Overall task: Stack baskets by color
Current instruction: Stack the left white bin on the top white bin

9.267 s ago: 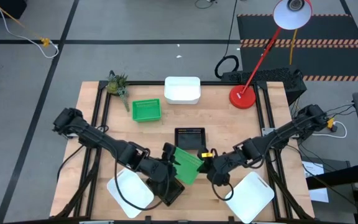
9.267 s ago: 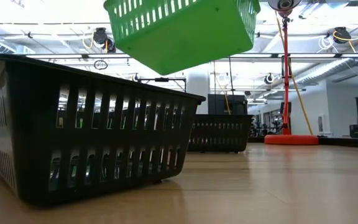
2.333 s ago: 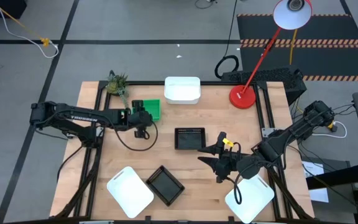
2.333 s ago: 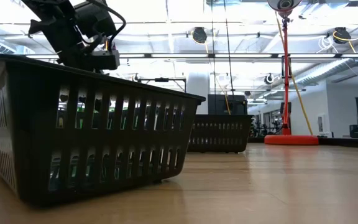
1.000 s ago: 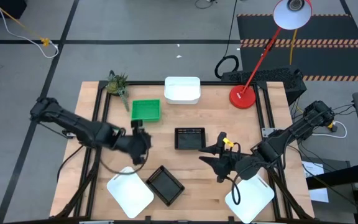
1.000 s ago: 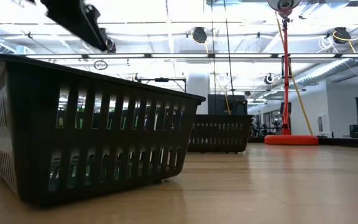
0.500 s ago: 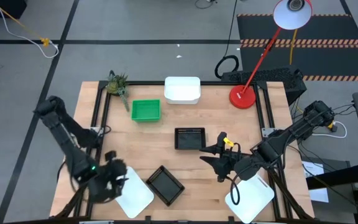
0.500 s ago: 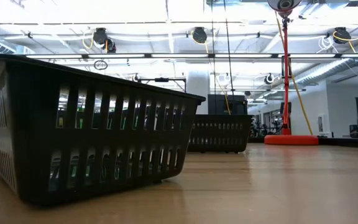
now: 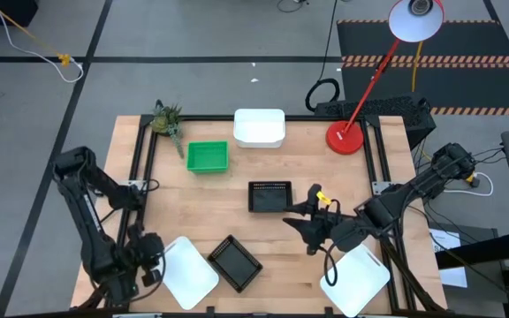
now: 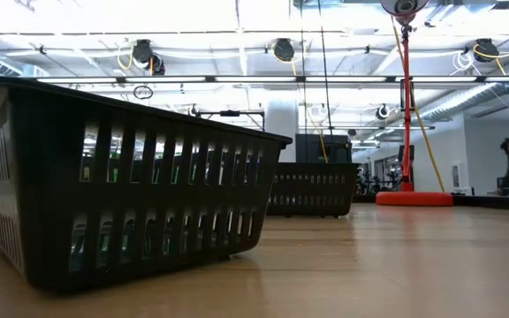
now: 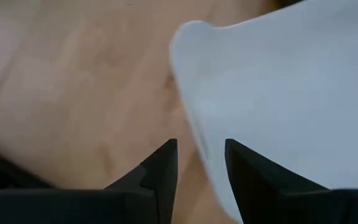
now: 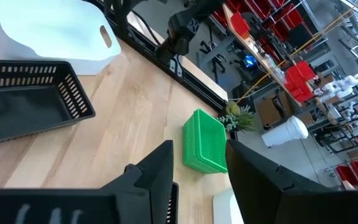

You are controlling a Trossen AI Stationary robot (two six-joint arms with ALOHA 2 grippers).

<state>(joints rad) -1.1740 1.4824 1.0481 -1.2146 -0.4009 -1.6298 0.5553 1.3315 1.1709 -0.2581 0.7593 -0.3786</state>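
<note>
The left gripper (image 9: 148, 265), jaws apart and empty, sits beside a white basket (image 9: 188, 272) at the table's near-left corner; a black basket (image 9: 235, 262) lies next. The right gripper (image 9: 300, 226) hovers parted and empty near another white basket (image 9: 356, 278); green basket (image 9: 207, 156) sits farther back.

light wood tabletop (image 9: 263, 238) with a black frame stands on grey floor (image 9: 193, 79) crossed by dark lines. a hazard-striped dark mat (image 9: 431, 40) lies behind it. ceiling strip lights (image 10: 237, 40) are lit. red storage bins (image 12: 300, 74) sit on shelving.
</note>
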